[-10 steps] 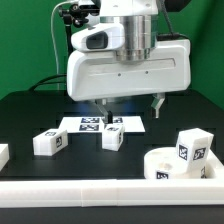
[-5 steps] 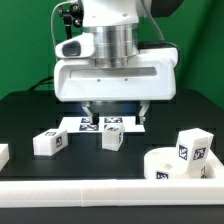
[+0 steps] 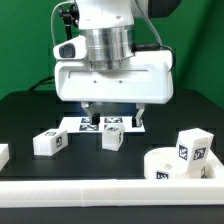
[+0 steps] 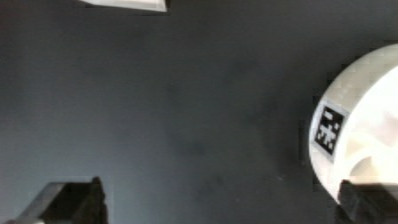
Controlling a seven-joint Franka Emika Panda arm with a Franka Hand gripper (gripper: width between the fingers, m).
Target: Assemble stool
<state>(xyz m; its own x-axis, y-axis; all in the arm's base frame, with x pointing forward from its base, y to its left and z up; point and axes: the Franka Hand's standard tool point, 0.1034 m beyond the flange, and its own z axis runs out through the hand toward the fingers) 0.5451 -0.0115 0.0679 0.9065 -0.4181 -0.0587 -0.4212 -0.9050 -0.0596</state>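
Note:
The round white seat lies at the front of the exterior view's right, and a tagged leg block stands on or just behind it. Two more leg blocks lie on the black table, one at the left and one in the middle. Another white piece shows at the left edge. My gripper hangs open and empty above the table behind the middle leg. In the wrist view, the gripper is over bare table, and the seat's curved tagged rim lies beside one fingertip.
The marker board lies flat under the gripper. A raised white rail runs along the table's front edge. A green wall stands behind. A white corner shows at the edge of the wrist view; I cannot tell what it is.
The gripper has moved toward the exterior view's left and slightly lower, staying open. The legs and seat have not moved.

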